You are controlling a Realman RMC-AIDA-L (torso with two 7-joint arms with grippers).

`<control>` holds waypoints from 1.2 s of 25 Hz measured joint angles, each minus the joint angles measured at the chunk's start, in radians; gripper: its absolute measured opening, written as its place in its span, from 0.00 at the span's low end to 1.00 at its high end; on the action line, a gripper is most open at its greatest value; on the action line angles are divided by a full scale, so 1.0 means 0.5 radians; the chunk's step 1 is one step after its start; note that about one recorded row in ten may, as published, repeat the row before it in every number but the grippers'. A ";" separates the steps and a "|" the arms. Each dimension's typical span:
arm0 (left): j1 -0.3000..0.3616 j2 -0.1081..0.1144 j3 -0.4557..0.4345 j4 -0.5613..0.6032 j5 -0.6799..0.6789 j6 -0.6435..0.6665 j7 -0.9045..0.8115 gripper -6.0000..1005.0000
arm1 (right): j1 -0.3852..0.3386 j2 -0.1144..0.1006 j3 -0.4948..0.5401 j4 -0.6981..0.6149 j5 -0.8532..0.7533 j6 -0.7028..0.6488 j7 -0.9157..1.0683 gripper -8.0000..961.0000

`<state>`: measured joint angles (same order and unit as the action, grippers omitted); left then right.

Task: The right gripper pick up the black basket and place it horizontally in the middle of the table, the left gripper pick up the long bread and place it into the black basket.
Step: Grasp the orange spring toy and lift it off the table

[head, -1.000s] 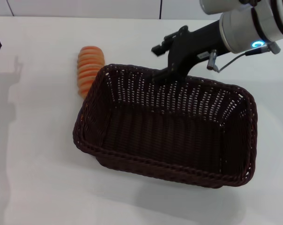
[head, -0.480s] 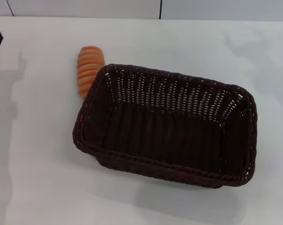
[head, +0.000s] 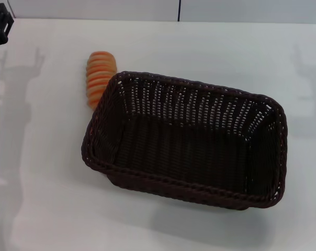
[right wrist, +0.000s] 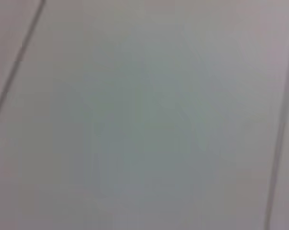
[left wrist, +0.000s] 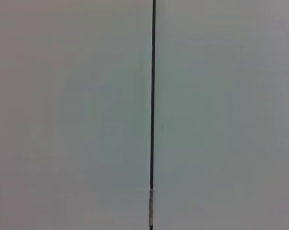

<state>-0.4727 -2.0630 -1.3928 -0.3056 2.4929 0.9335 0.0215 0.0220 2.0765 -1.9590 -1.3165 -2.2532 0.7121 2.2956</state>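
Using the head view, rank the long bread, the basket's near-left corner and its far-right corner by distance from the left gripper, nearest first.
Left gripper sits at the table's far left edge.
1. Long bread, beside the black basket's far-left corner.
2. Near-left corner, lower left of the basket.
3. Far-right corner, across the basket.

From my remote seat: basket (head: 187, 138) sits on the table (head: 43, 198), roughly central, long axis running left to right, slightly skewed, nothing inside. Long bread (head: 100, 76) lies on the table behind the basket's far left corner, just beside the rim, contact not resolvable. Left gripper (head: 1, 25) sits at the far left edge, well apart from both.
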 joint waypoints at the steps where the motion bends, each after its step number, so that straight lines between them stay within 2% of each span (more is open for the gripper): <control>1: -0.002 0.000 0.000 0.001 0.000 -0.001 0.000 0.76 | -0.012 -0.002 -0.016 0.103 -0.031 0.094 0.151 0.86; 3: 0.003 -0.001 0.008 -0.012 0.005 0.002 0.000 0.76 | -0.033 -0.004 -0.027 0.330 -0.105 0.325 0.501 0.86; 6: 0.020 0.005 0.079 -0.065 0.089 -0.002 -0.030 0.75 | -0.042 0.004 -0.072 0.816 -0.195 0.824 1.050 0.86; 8: 0.044 0.027 0.136 -0.159 0.193 -0.057 -0.080 0.75 | -0.075 0.006 -0.120 1.016 -0.183 1.057 1.272 0.86; 10: 0.103 0.060 0.154 -0.364 0.317 -0.224 -0.136 0.75 | -0.155 0.009 -0.161 1.081 -0.122 1.155 1.355 0.86; 12: 0.179 0.095 0.146 -0.666 0.420 -0.506 -0.186 0.75 | -0.237 0.011 -0.189 1.073 -0.063 1.161 1.355 0.86; 13: 0.226 0.126 0.135 -0.902 0.473 -0.756 -0.210 0.75 | -0.298 0.011 -0.201 1.067 -0.022 1.166 1.351 0.86; 15: 0.261 0.165 0.078 -1.312 0.529 -1.360 -0.214 0.75 | -0.322 0.011 -0.203 1.065 -0.002 1.168 1.347 0.86; 17: 0.242 0.164 -0.014 -1.561 0.548 -1.886 -0.170 0.75 | -0.343 0.010 -0.205 1.063 0.023 1.172 1.342 0.86; 18: 0.211 0.143 -0.092 -1.684 0.556 -2.221 -0.121 0.75 | -0.351 0.010 -0.206 1.064 0.031 1.173 1.340 0.86; 19: 0.175 0.113 -0.161 -1.741 0.561 -2.449 -0.056 0.75 | -0.356 0.010 -0.206 1.068 0.033 1.175 1.338 0.86; 21: 0.063 0.037 -0.326 -1.787 0.563 -2.871 0.103 0.75 | -0.356 0.009 -0.206 1.076 0.034 1.177 1.334 0.86; 23: -0.072 -0.007 -0.445 -1.725 0.554 -3.146 0.201 0.74 | -0.353 0.007 -0.206 1.079 0.034 1.177 1.330 0.86; 26: -0.246 -0.006 -0.481 -1.551 0.545 -3.339 0.203 0.74 | -0.350 0.005 -0.194 1.080 0.034 1.178 1.327 0.86; 30: -0.391 -0.006 -0.517 -1.325 0.544 -3.405 0.180 0.74 | -0.344 0.002 -0.185 1.084 0.034 1.178 1.322 0.86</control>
<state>-0.6682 -2.0658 -1.6514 -0.9681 2.7650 -0.7693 0.1117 -0.1503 2.0776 -2.0515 -0.7748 -2.2363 1.3010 2.9565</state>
